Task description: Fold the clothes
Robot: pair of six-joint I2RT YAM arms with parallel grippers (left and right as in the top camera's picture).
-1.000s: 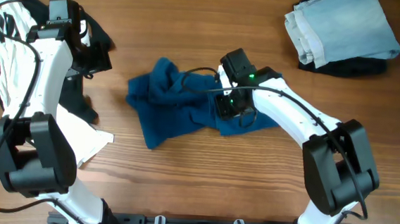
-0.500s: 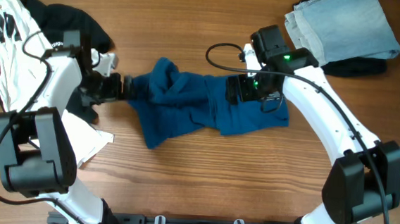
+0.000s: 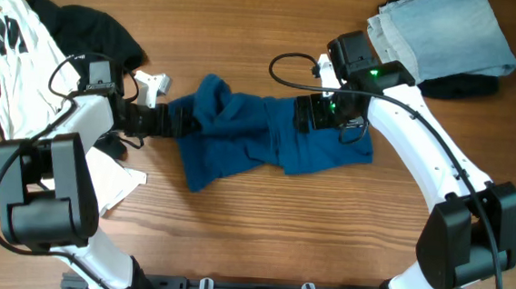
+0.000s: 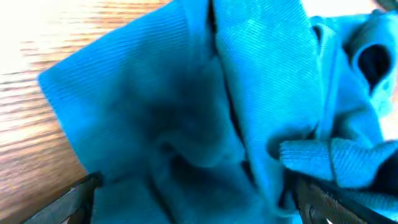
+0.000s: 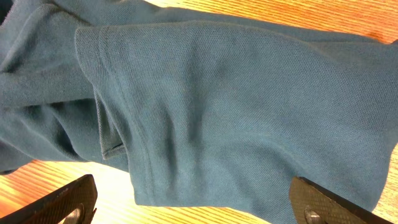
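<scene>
The deep-blue shirt [image 3: 240,139] lies crumpled in the middle of the table. My left gripper [image 3: 174,119] is at its left edge, open, with bunched blue fabric [image 4: 249,112] between the wide-spread fingertips [image 4: 76,200]. My right gripper [image 3: 331,122] hovers over the shirt's right part, open; a flat panel of cloth [image 5: 236,106] lies under its spread fingers [image 5: 326,204]. A white garment with black marks [image 3: 10,50] and a black tee [image 3: 98,24] lie heaped at the far left.
A folded pale-blue garment [image 3: 443,34] rests on a dark one [image 3: 467,86] at the back right corner. A white piece of cloth [image 3: 114,185] lies by the left arm's base. Bare wood [image 3: 261,236] runs along the front.
My left arm has swung from the heap at the far left to the shirt's left edge. The right gripper has shifted to the shirt's right part. Both grippers have opened wide.
</scene>
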